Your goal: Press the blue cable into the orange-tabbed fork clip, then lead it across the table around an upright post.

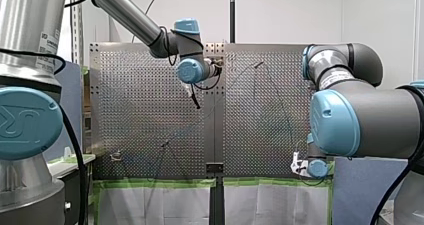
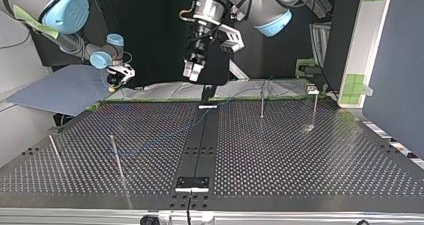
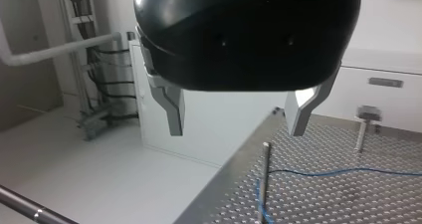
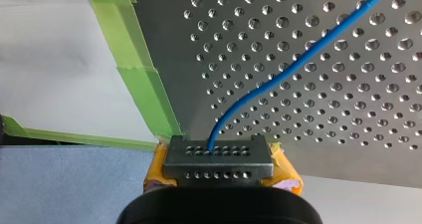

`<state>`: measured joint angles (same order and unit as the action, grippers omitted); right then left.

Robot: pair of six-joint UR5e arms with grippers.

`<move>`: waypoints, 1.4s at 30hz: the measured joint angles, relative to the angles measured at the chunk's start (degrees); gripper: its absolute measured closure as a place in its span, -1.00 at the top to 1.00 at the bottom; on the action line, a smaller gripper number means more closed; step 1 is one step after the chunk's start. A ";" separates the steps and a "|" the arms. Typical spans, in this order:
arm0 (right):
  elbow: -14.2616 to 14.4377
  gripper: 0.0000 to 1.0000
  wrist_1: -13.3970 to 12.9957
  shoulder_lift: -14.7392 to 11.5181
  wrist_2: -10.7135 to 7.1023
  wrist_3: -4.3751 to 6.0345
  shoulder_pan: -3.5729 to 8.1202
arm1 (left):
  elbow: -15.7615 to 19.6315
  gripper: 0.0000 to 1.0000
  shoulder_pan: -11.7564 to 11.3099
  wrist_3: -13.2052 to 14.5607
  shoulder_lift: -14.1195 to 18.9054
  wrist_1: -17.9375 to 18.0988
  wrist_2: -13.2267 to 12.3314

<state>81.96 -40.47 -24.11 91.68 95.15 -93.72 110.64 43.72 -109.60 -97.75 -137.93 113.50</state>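
Two sets of jaws: left jaws spread wide, hanging over worktop (image 3: 348,194) edge near upright post (image 3: 265,176); right jaws pinching blue cable (image 4: 291,66) at taped worktop corner, cable trailing across perforations.

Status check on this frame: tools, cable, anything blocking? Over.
Left tool open, empty, above table. Right tool shut on cable at table's corner. Cable slack across table. Nothing seen blocking.

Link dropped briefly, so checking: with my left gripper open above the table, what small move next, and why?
Probably lower my left gripper onto the blue cable beside the post: it is open and empty, the cable lies slack below it, and my right gripper clamps the cable's end.
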 joint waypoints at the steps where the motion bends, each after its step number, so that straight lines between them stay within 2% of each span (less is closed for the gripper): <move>1: 0.00 -1.00 0.00 0.00 0.00 -0.01 0.00 | 0.43 0.98 0.00 0.00 -0.01 0.04 0.00; 26: -0.02 -1.00 0.12 -0.02 -0.26 -0.61 -0.04 | 12.48 0.98 -0.57 0.30 -0.01 0.40 0.30; 42: -0.08 -1.00 0.21 -0.02 -0.27 -0.65 -0.25 | 20.51 0.98 -3.02 7.82 -0.23 7.68 -0.01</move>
<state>81.88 -40.27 -24.14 91.41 94.50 -93.97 131.16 40.70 -101.78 -97.99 -130.25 113.48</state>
